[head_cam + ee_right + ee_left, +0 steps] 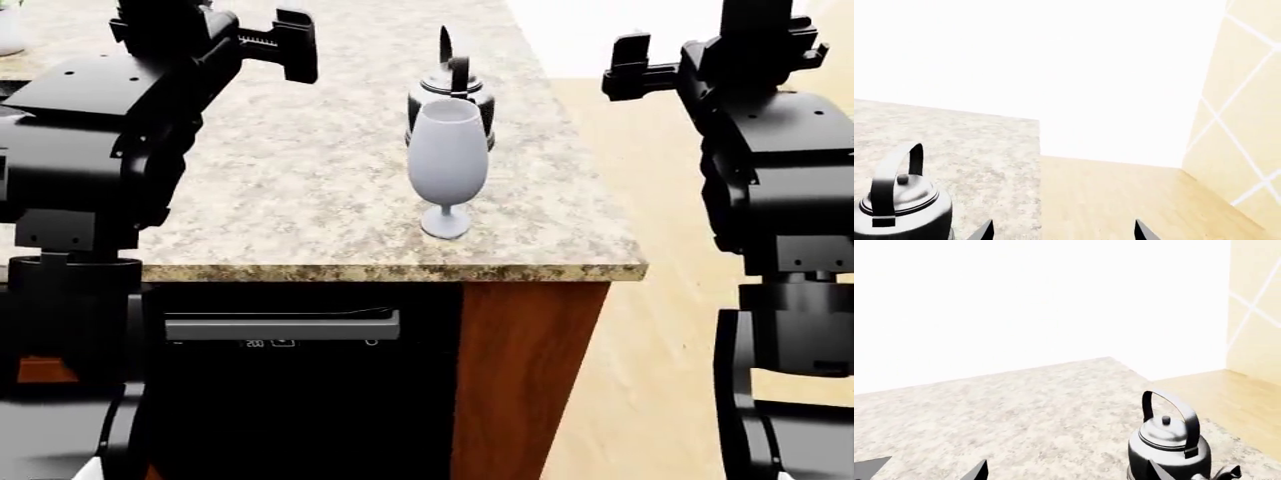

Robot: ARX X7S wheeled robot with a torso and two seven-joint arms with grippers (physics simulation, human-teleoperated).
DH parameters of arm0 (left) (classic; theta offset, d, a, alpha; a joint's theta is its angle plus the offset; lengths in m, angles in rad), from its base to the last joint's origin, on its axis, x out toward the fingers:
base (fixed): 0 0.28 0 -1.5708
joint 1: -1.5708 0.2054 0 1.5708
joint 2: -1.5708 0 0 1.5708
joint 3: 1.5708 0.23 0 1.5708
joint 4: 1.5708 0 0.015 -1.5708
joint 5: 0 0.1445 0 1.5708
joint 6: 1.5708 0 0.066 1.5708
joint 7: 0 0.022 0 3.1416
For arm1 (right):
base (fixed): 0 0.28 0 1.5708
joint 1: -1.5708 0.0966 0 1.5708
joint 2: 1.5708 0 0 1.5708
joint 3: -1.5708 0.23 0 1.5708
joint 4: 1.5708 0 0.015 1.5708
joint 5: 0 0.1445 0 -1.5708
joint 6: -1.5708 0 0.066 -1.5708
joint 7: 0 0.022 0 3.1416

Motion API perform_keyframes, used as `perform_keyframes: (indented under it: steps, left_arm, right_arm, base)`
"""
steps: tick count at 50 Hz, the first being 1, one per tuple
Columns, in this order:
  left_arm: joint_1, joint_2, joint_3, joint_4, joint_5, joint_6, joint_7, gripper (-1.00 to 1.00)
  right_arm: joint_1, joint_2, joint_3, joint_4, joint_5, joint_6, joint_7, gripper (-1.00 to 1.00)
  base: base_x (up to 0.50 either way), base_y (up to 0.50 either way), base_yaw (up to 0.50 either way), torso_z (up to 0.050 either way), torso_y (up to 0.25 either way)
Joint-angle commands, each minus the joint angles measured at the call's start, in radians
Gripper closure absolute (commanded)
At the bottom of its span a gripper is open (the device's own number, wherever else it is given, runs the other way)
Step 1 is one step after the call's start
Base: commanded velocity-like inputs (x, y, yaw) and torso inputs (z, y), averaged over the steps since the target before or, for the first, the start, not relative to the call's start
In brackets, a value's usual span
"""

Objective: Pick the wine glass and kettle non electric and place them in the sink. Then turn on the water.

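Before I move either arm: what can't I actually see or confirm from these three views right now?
- Black sink basin: only a corner shows, in the left wrist view.
- Glossy dark grey metal kettle: in the head view the pale grey-white goblet-shaped wine glass hides its body and spout; both wrist views crop its base.
- Wine glass: absent from both wrist views.
- Left gripper and right gripper: only fingertips show, spread apart with nothing between.

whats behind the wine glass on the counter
The kettle stands directly behind the wine glass on the granite counter. Its handle, lid and upper body show above the rim; its lower body is hidden by the bowl.
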Motion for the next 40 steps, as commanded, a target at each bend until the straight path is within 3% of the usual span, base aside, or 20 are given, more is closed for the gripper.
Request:
perform_keyframes:
  steps: [1,40]
  left_arm:
    - [-0.004,-0.005,0.008,-0.008,0.002,0.008,0.001,-1.00]
    - [0.015,-0.023,0.022,0.025,-0.017,0.003,0.013,-1.00]
  right_arm:
    - [-0.001,-0.003,-0.019,-0.003,0.003,0.000,-0.016,-1.00]
    - [-0.003,-0.003,-0.026,-0.024,0.027,0.019,-0.030,-1.00]
  base:
    - [0.00,0.00,0.00,0.000,0.000]
    - [0.50,0.00,0.00,0.000,0.000]
